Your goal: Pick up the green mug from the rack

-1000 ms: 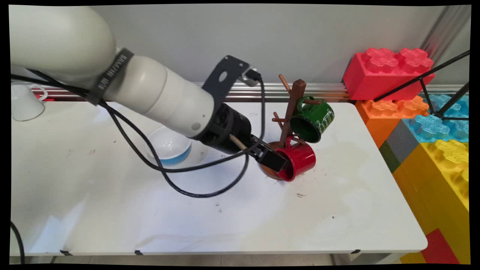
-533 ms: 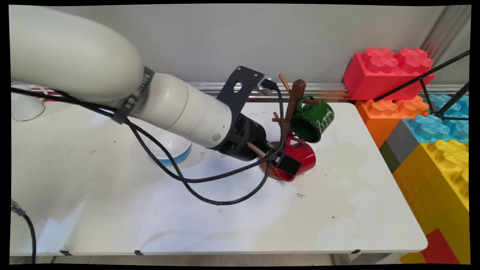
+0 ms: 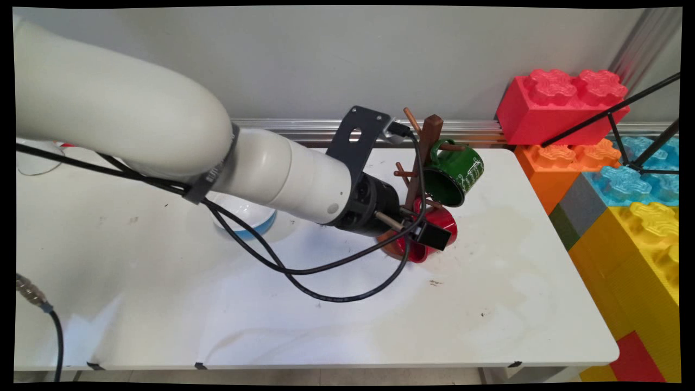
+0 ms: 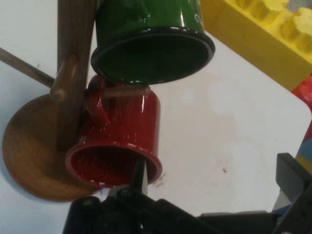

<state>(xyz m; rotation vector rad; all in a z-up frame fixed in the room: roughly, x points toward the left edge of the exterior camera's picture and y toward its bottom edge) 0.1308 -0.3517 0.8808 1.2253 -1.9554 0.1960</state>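
Two mugs hang on one wooden rack (image 3: pixel 422 157) near the surface's (image 3: pixel 326 326) far edge: green mug (image 3: pixel 453 174) above, red mug (image 3: pixel 437 225) below. The claw (image 3: pixel 429 234) spreads wide (one finger (image 4: pixel 139 178) in front of the red mug's rim), gripping nothing. Open room lies toward the near edge.

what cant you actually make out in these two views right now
- Gripper grip: hand view shows one finger at the red mug rim, the other off right; main view too small to tell contact.
- Blue and white bowl: main view, mostly behind the arm.
- White cup: main view, hidden by the arm and left edge.
- Mug tree base: main view, covered by the gripper and the red mug.
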